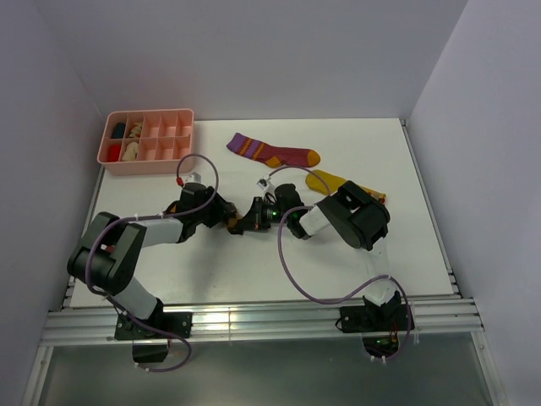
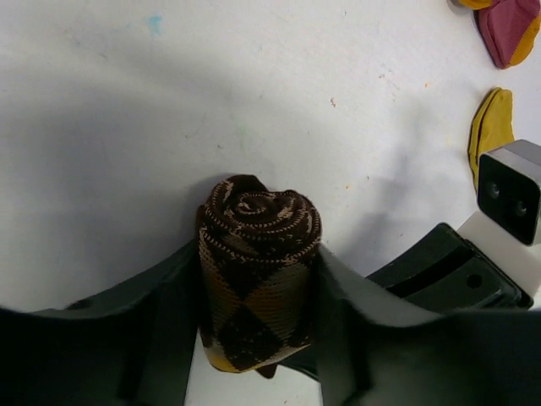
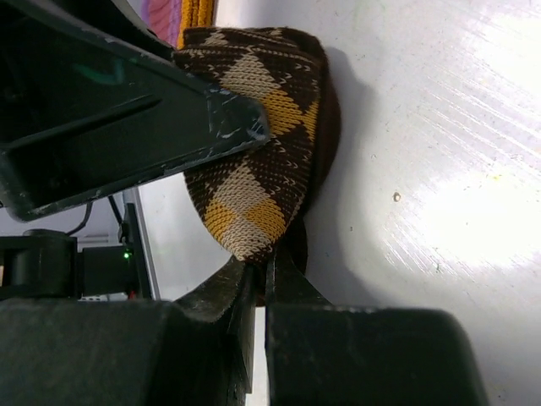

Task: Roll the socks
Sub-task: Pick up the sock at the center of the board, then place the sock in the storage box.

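At left wrist only, diamond-check sock (image 2: 260, 254) shows its spiral.

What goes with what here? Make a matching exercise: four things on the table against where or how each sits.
1. brown diamond-check sock
2. maroon sock
3. mustard sock
4. pink tray

A. far-left corner of the table
B. lying flat, far side
C. rolled up, between the left end effector fingers
D. partly covered by the right arm

Pairs: 1-C, 2-B, 3-D, 4-A
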`<state>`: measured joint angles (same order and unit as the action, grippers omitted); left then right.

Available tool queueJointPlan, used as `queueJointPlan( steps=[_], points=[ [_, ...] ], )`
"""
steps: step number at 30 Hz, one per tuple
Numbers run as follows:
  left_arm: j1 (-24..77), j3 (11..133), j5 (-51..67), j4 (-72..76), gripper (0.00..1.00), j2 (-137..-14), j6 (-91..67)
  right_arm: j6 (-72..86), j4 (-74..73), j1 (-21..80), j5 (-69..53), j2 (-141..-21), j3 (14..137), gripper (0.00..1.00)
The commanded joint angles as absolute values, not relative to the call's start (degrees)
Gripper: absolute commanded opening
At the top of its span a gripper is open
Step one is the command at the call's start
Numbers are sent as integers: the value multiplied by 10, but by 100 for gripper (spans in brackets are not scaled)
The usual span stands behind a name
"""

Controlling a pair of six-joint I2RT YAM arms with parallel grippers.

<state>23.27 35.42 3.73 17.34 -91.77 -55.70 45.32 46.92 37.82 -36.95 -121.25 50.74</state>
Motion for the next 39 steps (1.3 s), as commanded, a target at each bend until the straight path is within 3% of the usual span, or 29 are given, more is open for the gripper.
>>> queueJointPlan(
  steps=[1, 2, 3, 4, 6, 7, 10, 16, 24, 32, 39],
  points=[
    [235, 347, 33, 120, 47, -966, -559, 441, 351, 384, -363, -1243, 495, 1],
    [235, 349, 32, 117, 24, -969, -560, 439, 349, 384, -362, -1238, 496, 3],
    [235, 352, 31, 113, 9, -975, -564, 435, 343, 384, -359, -1228, 497, 5],
    [236, 355, 28, 103, 1, -975, -566, 427, 338, 384, -356, -1220, 497, 9],
    [235, 363, 19, 93, 1, -965, -567, 412, 312, 384, -340, -1186, 497, 18],
    [235, 370, 14, 73, 1, -960, -564, 392, 300, 384, -334, -1170, 499, 29],
    [235, 418, -12, 25, 0, -941, -538, 338, 225, 384, -302, -1098, 518, 49],
    [229, 537, -60, -64, 0, -916, -447, 239, 58, 383, -249, -965, 577, 68],
    [167, 752, -43, -162, 0, -928, -301, 163, -134, 352, -180, -811, 625, 77],
    [65, 945, -58, -207, 0, -986, -142, 157, -233, 309, -97, -700, 693, 84],
    [-15, 977, -22, -97, 0, -1057, -103, 134, -265, 291, -65, -662, 705, 87]
  ],
)
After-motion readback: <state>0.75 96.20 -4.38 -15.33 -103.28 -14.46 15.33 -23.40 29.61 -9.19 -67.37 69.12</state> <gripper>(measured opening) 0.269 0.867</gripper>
